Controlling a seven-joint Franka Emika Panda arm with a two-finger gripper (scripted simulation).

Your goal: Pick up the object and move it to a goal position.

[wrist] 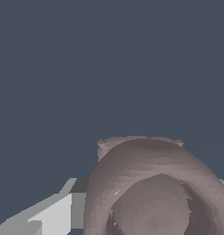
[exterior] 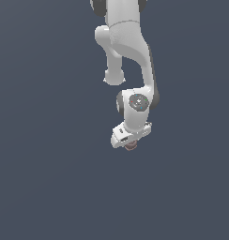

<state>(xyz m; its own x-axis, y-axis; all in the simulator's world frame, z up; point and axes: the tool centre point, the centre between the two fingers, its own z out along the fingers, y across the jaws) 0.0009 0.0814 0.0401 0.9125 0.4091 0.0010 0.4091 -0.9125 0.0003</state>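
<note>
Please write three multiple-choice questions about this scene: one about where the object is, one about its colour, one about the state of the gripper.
1. Where is the object?
A. directly under the white gripper
B. far from the arm, at the exterior view's left
C. on top of the arm

2. What colour is the object?
A. bright green
B. reddish-brown
C. yellow

3. Can the gripper's opening be judged?
A. clearly wide open and empty
B. out of view
C. not clearly; the object hides the gap

Answers: 1 A, it peeks out just below the gripper. 2 B, the wrist view shows its brownish bowl-like top. 3 C, only one finger and a sliver of the other show beside it.
</note>
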